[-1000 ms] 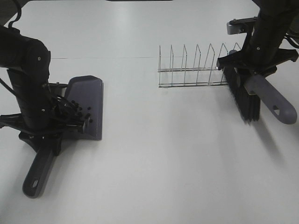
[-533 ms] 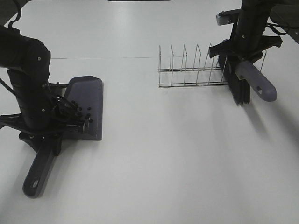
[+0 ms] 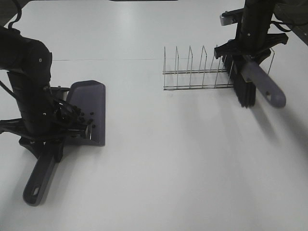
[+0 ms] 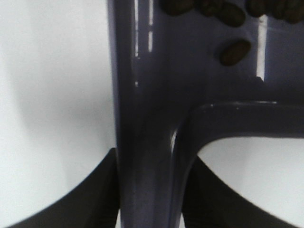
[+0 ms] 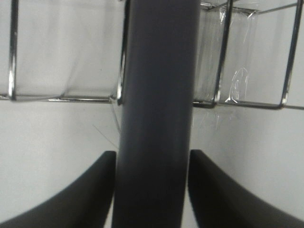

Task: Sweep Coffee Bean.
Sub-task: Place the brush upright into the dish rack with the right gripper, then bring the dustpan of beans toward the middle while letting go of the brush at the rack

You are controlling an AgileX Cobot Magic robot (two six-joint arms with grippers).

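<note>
The purple dustpan (image 3: 90,103) lies on the white table at the left, its handle (image 3: 37,182) pointing toward the front edge. Several coffee beans (image 3: 84,117) sit inside it near the handle end; they also show in the left wrist view (image 4: 234,51). My left gripper (image 3: 50,143) is shut on the dustpan's handle neck (image 4: 147,118). My right gripper (image 3: 249,52) is shut on the grey brush handle (image 5: 156,95) and holds the brush off the table, black bristles (image 3: 244,92) hanging down at the right end of the wire rack (image 3: 199,72).
The chrome wire rack (image 5: 61,99) stands at the back right, touching or just beside the brush. A thin line (image 3: 106,59) runs across the table's far part. The left arm's black body (image 3: 29,82) stands left of the dustpan.
My right gripper has carried the brush back and slightly to the left, at the right end of the rack. The left arm and dustpan have hardly moved.
</note>
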